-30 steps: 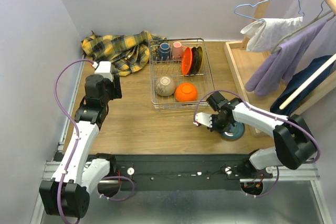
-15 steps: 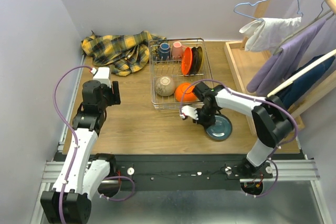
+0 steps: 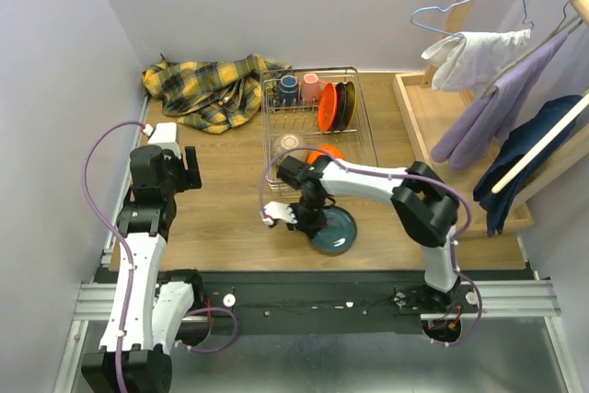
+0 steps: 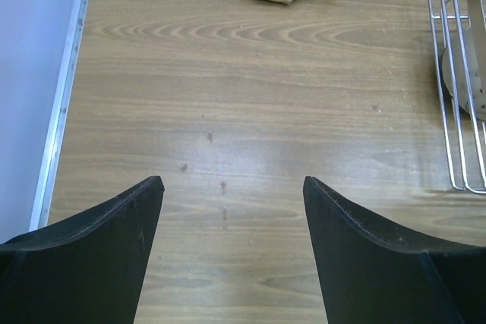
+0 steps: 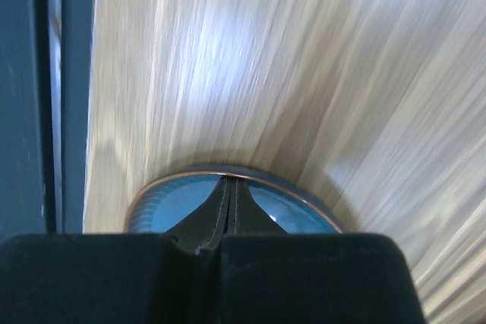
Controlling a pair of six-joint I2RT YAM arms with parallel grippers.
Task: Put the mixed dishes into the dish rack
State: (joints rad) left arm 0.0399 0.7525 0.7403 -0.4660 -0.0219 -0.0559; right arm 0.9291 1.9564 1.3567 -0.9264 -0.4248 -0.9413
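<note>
The right gripper [image 5: 230, 185] has its fingers pressed together, tips on the teal plate [image 5: 165, 204], which lies flat on the table [image 3: 225, 213] just before the dish rack [image 3: 299, 115] — with no sure pinch on its rim, it may skid off the near edge. The right arm reaches far left, elbow bent, wrist low. The left gripper [image 4: 231, 187] hangs spread over wood — idle.

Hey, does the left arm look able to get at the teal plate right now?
Probably not cleanly: the right end effector sits shut over the teal plate, its wrist blocking the side facing the open left end effector.
</note>
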